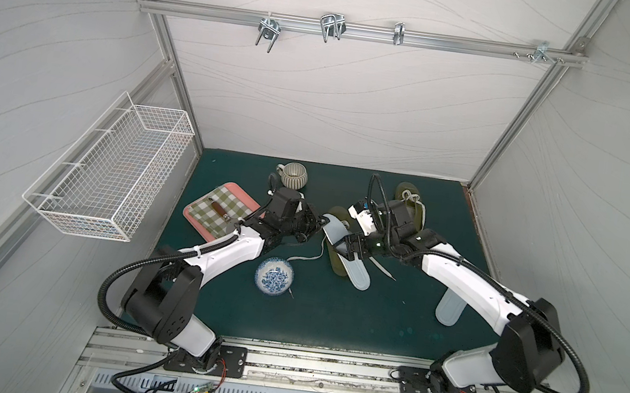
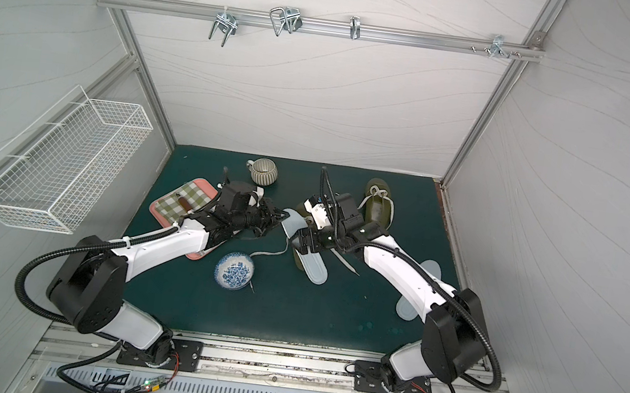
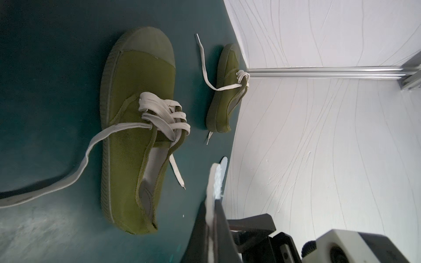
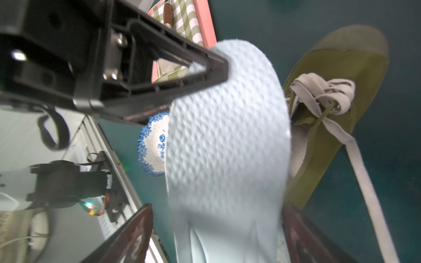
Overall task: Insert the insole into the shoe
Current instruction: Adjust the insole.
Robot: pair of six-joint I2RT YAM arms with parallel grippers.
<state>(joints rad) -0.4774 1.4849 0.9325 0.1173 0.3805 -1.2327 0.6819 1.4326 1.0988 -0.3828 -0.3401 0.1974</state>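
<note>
A pale blue insole [image 1: 357,274] lies slanted over an olive green shoe [image 1: 332,264] with loose white laces, mid-table in both top views. My left gripper [image 1: 321,220] is shut on the insole's far tip. In the left wrist view the thin insole edge [image 3: 215,182] sticks out from the closed left gripper [image 3: 213,205], beside the shoe [image 3: 136,136]. My right gripper [image 1: 346,247] is open, straddling the insole's middle. In the right wrist view the dimpled insole [image 4: 227,148] runs between spread fingers [image 4: 133,234], with a gap on one side.
A second olive shoe [image 1: 407,201] stands at the back right. Another insole [image 1: 449,310] lies partly under the right arm. A blue-patterned bowl [image 1: 274,277], a striped mug [image 1: 294,174] and a pink tray [image 1: 195,210] with a checked cloth sit on the left. A wire basket [image 1: 109,178] hangs on the left wall.
</note>
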